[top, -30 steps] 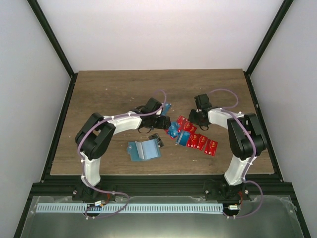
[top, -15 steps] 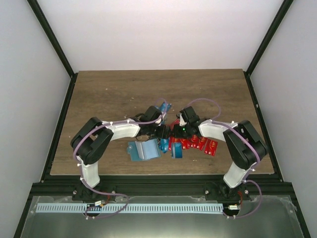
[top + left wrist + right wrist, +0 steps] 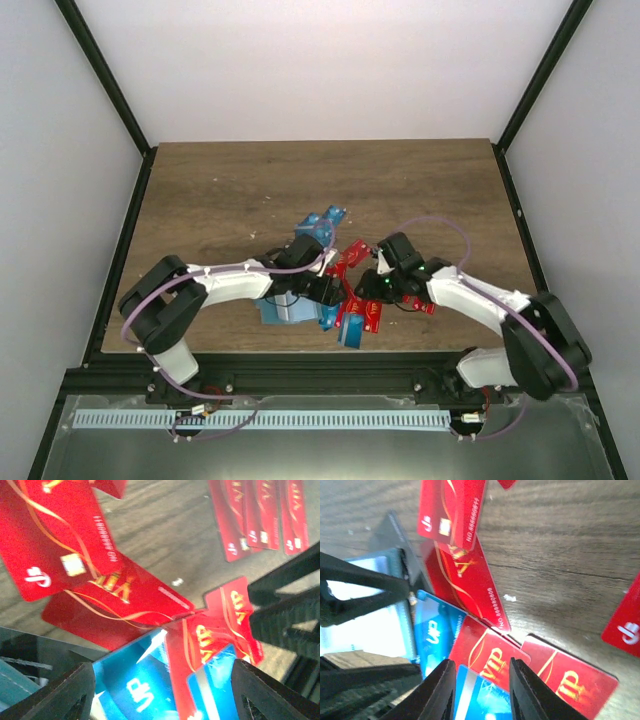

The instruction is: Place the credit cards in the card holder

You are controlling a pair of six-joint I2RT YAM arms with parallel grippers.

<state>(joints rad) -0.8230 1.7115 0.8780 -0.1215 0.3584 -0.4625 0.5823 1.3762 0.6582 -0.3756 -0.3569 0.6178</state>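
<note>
Red and blue credit cards lie in an overlapping heap on the wooden table (image 3: 420,190), a red one (image 3: 367,316) and a blue one (image 3: 350,331) at its front. The teal card holder (image 3: 282,312) lies left of the heap, partly hidden under my left arm; its edge shows in the left wrist view (image 3: 15,685). My left gripper (image 3: 326,291) is wide open over a blue VIP card (image 3: 132,685) and a red VIP card (image 3: 200,645). My right gripper (image 3: 369,290) is open, low over a blue card (image 3: 480,700) and a red VIP card (image 3: 490,660). The two grippers face each other closely.
More blue cards (image 3: 322,224) lie behind the left arm, and a red card (image 3: 349,256) behind the heap. Three red cards (image 3: 260,515) lie in a row farther off. The table's front edge (image 3: 330,352) is just below the heap.
Both grippers have moved toward the near edge and closer together. The row of red cards still lies farther off, by my right gripper.
</note>
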